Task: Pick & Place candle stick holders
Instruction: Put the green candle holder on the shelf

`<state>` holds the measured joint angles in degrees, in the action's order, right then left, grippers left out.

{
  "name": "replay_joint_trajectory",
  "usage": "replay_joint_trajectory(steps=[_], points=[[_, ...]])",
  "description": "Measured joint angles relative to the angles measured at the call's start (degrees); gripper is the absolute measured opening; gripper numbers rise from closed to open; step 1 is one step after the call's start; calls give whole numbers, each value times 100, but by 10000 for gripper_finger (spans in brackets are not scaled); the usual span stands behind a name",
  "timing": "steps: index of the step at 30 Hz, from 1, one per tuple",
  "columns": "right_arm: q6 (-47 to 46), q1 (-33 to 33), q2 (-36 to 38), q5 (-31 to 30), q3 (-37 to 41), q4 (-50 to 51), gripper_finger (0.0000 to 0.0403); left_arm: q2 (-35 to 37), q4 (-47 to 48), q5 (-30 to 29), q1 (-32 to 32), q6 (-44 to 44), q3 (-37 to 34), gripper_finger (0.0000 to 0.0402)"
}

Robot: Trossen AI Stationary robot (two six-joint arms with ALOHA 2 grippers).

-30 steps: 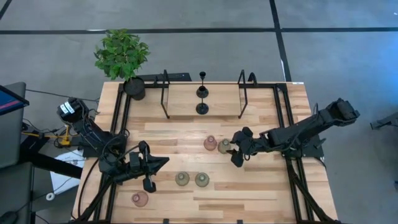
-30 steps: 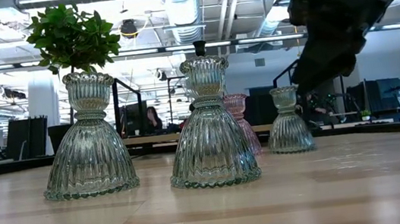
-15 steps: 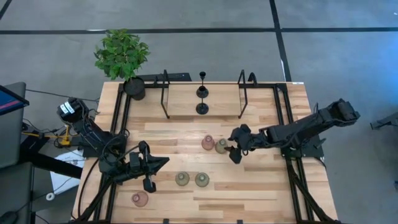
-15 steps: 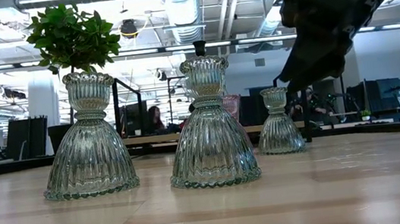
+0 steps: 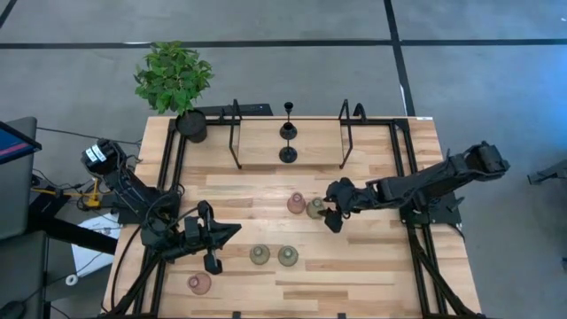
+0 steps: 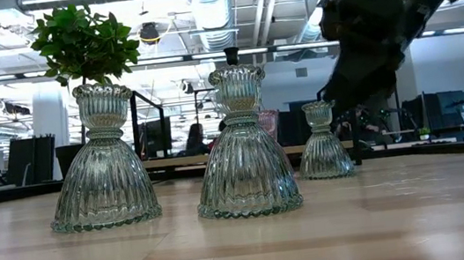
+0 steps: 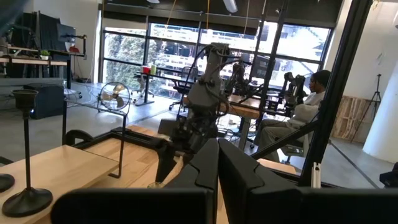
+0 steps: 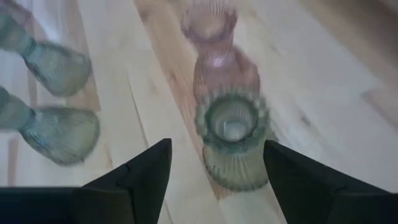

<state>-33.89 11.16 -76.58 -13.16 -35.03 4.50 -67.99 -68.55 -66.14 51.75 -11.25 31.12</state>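
Overhead view of a pale wooden table (image 5: 372, 275) with two dark robot arms and small glass candle holders.

The right gripper (image 5: 331, 216) reaches toward the table's middle, its fingers spread wide and holding nothing; an olive-green holder (image 5: 315, 208) stands just in front of the open fingers, a pink holder (image 5: 297, 204) just beyond it, touching or nearly so. From the right wrist, the green one (image 8: 233, 134) shows a ribbed, bell-shaped translucent body with a round cup on top. The left gripper (image 5: 211, 248) rests near the table's left edge, fingers closed and empty. Two more green ribbed glass holders (image 5: 273, 256) stand side by side near the front, and another pink one (image 5: 199, 283) sits at the front left corner. Two black thin-stemmed holders (image 5: 288, 142) with round bases stand at the back, between tall black wire frames (image 5: 236, 133). A leafy potted plant (image 5: 174, 81) occupies the back left corner.
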Motion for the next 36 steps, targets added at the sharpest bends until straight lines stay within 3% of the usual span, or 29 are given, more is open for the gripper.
replay_joint_trajectory(steps=[7, 14, 25, 36], points=[[-50, 2, -976, 255, -65, -753, 245, 0, 10, -1, 24, 67, 1, 10], [30, -9, -1420, 293, -494, -697, 245, 0, 22, -31, 168, 127, 1, 10], [285, -9, -1123, 744, -697, 618, 245, 0, 24, -152, 264, 115, 1, 10], [293, -3, -843, 883, -697, 837, 245, 0, 37, -154, 262, 116, 1, 10]])
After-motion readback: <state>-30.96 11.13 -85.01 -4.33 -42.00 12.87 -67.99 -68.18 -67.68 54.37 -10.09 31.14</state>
